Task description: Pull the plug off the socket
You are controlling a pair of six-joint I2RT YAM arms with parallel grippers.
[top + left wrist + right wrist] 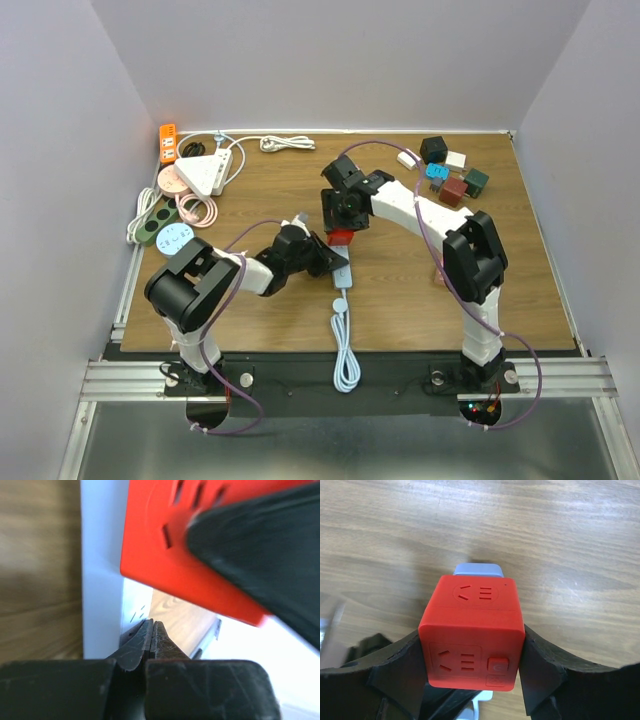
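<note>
A red cube plug with socket faces sits over the end of a white power strip at mid-table. My right gripper is shut on the red cube, one black finger on each side; in the top view it stands over the cube. My left gripper is shut with nothing between its jaws, and its tips rest against the white strip just below the red cube. In the top view it lies on the strip. The plug's pins are hidden.
The strip's white cable runs to the near edge. At the back left lie an orange strip, a white triangular strip, a green strip and cables. Several coloured cube plugs sit at the back right.
</note>
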